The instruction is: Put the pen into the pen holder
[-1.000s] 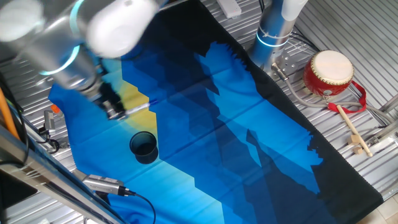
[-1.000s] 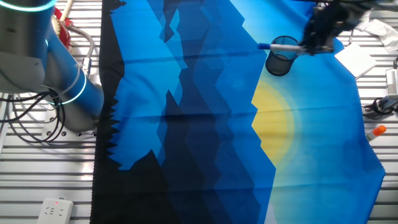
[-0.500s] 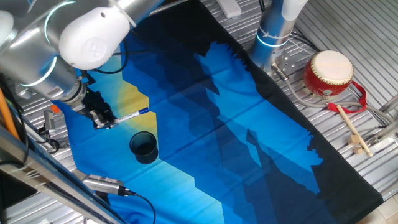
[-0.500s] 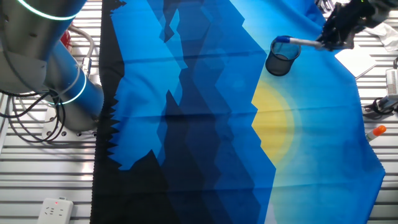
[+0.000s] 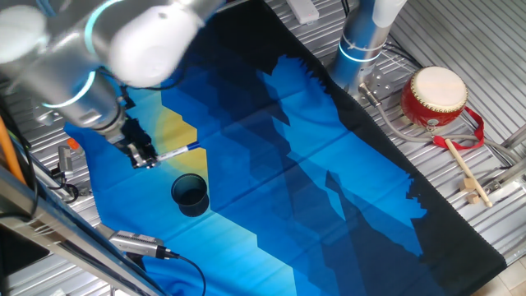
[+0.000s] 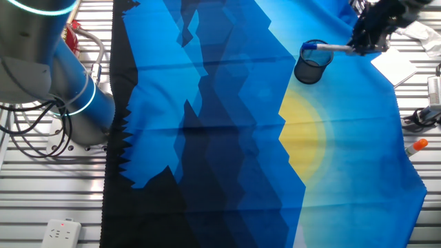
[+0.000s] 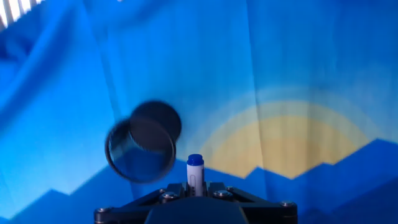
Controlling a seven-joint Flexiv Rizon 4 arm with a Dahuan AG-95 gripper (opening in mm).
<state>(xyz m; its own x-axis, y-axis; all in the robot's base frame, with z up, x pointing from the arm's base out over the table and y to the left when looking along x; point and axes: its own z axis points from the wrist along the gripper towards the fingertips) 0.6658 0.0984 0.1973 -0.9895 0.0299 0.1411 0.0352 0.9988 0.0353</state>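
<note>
We see the gripper (image 5: 146, 158) clamped tight on the pen (image 5: 174, 152), holding it up in the air, lying almost flat. In the hand view the pen (image 7: 194, 176) sticks out between the black jaws with its blue tip on top. We cannot read any words on it. The pen holder (image 5: 190, 195) is a small dark cup standing on the cloth, just at 5 o'clock from the gripper in one fixed view. In the other fixed view the blue tip hangs right over the cup's rim (image 6: 313, 61). The cloth (image 5: 312, 173) is blue with dark mountain shapes and a yellow sun. Under it is a table (image 6: 62, 200) of silver metal strips. At 3 o'clock, well apart, a red drum (image 5: 434, 97) sits beside a wooden stick (image 5: 466, 174).
</note>
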